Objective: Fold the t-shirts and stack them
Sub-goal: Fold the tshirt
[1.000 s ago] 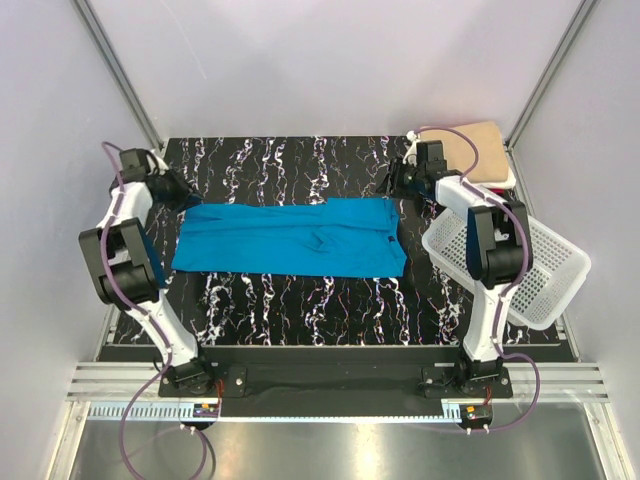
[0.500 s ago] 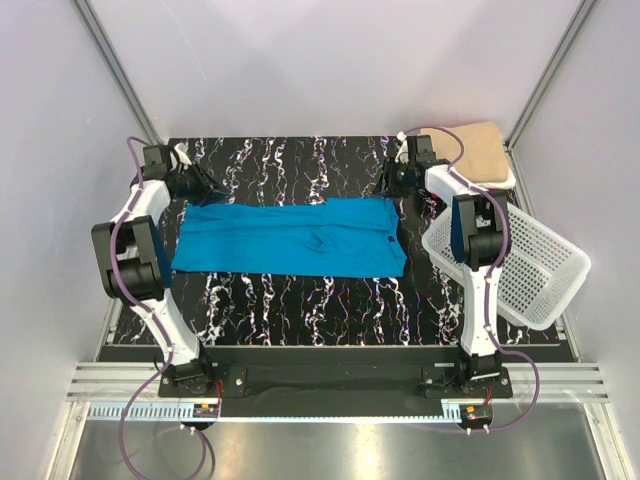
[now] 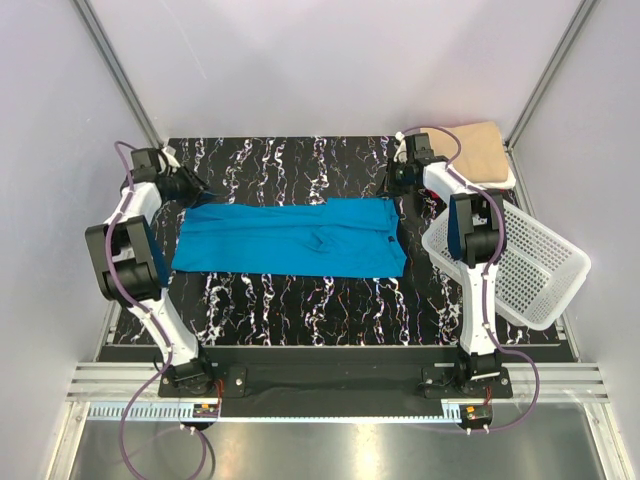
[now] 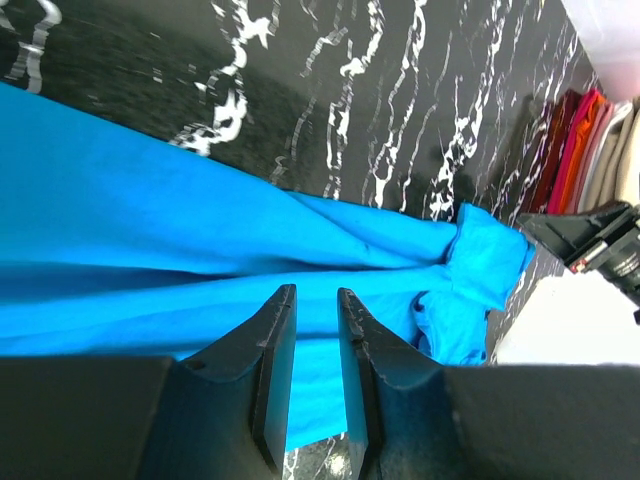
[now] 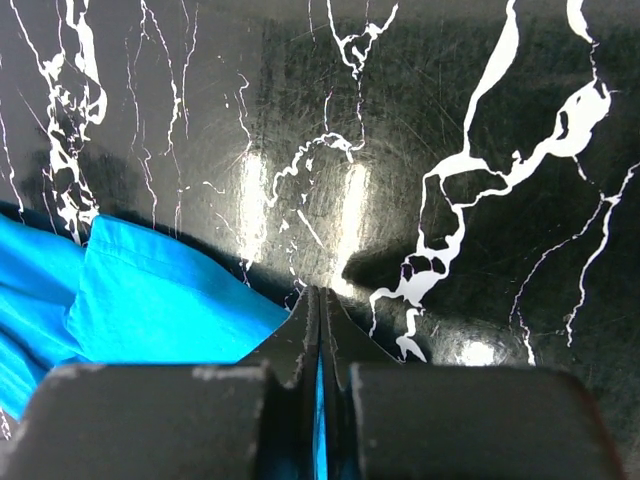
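A turquoise-blue t-shirt (image 3: pixel 290 237) lies flat in a long folded band across the middle of the black marbled table (image 3: pixel 300 160). My left gripper (image 3: pixel 195 188) is at the shirt's far left corner. In the left wrist view its jaws (image 4: pixel 315 292) stand a little apart over the blue cloth (image 4: pixel 150 260). My right gripper (image 3: pixel 397 183) is at the far right corner. In the right wrist view (image 5: pixel 320 292) it is shut, with a sliver of blue cloth (image 5: pixel 150 310) between the jaws. A folded stack with a tan tee on top (image 3: pixel 482 150) lies at the far right.
A white perforated basket (image 3: pixel 520 265) sits tilted at the table's right edge, next to the right arm. Red and pink folded edges (image 4: pixel 585 130) of the stack show in the left wrist view. Grey walls close in the table on both sides.
Both arms have swung in to the shirt's far corners, the left gripper from further left, the right wrist a little towards the back. The shirt has not moved.
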`<state>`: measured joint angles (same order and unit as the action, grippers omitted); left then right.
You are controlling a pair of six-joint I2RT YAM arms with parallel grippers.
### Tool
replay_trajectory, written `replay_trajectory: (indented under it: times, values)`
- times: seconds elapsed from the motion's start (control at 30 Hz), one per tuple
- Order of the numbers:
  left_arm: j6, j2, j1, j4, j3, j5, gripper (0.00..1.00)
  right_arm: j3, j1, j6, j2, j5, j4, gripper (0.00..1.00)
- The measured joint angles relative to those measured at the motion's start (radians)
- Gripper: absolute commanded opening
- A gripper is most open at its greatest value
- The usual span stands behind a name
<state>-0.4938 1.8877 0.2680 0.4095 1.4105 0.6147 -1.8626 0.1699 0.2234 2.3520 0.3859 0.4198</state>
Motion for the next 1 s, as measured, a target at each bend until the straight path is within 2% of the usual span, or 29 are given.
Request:
replay_trajectory:
  times: [0.27, 0.43, 0.53, 0.57, 0.63, 0.8, 1.0]
  values:
    - [-0.001, 0.000, 0.037, -0.001, 0.000, 0.003, 0.27, 0.006, 0.003, 0.000, -0.023, 0.026, -0.003, 0.00]
    - [-0.002, 0.000, 0.037, -0.008, -0.015, 0.003, 0.27, 0.098, 0.015, 0.000, -0.150, 0.035, -0.018, 0.00]
    - [-0.009, 0.000, 0.037, -0.014, -0.022, 0.007, 0.28, 0.143, 0.024, 0.001, -0.225, 0.034, -0.036, 0.15]
    - [-0.012, 0.000, 0.037, -0.020, -0.026, 0.010, 0.28, 0.143, 0.025, 0.000, -0.233, 0.030, -0.039, 0.25]
    - [-0.018, 0.000, 0.037, -0.030, -0.034, 0.015, 0.28, 0.140, 0.026, -0.001, -0.239, 0.022, -0.048, 0.31]
    - [-0.020, 0.000, 0.037, -0.039, -0.046, 0.019, 0.28, 0.084, 0.026, 0.001, -0.180, -0.007, -0.015, 0.38]
    - [-0.020, 0.000, 0.044, -0.043, -0.046, 0.019, 0.28, 0.006, 0.026, 0.001, -0.072, -0.044, 0.054, 0.41]
